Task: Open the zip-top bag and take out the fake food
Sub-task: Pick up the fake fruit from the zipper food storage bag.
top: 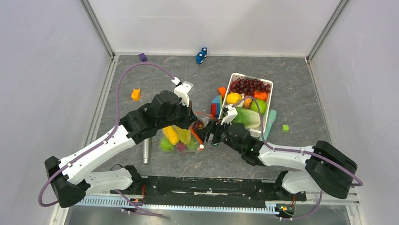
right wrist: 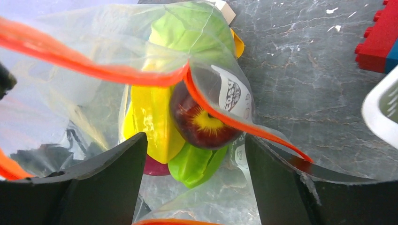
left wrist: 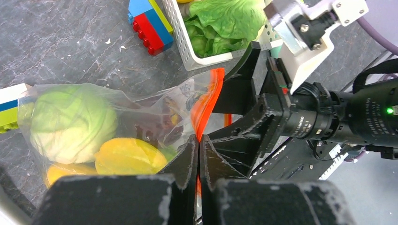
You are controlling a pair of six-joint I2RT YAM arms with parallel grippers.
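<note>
The clear zip-top bag (top: 179, 139) lies at the table's middle, its mouth gaping towards my right wrist camera. My left gripper (left wrist: 199, 140) is shut on the bag's red-orange zipper strip (left wrist: 206, 101), holding one lip up. My right gripper (right wrist: 195, 173) stands open at the bag's mouth, and the other zipper strip (right wrist: 117, 72) drapes across its right finger (right wrist: 281, 178). The fake food inside includes a pale green cabbage (left wrist: 70, 122), a yellow piece (right wrist: 155, 122), a dark red fruit (right wrist: 204, 122), a green piece (right wrist: 197, 164) and a magenta one (right wrist: 157, 166).
A white slatted basket (top: 237, 79) with grapes, lettuce and fruit stands right of the bag. Coloured building blocks (left wrist: 150, 21) lie between bag and basket. A metal cylinder (top: 146, 151), an orange block (top: 135, 94), a purple block (top: 142, 57) and blue pieces (top: 202, 55) are scattered around.
</note>
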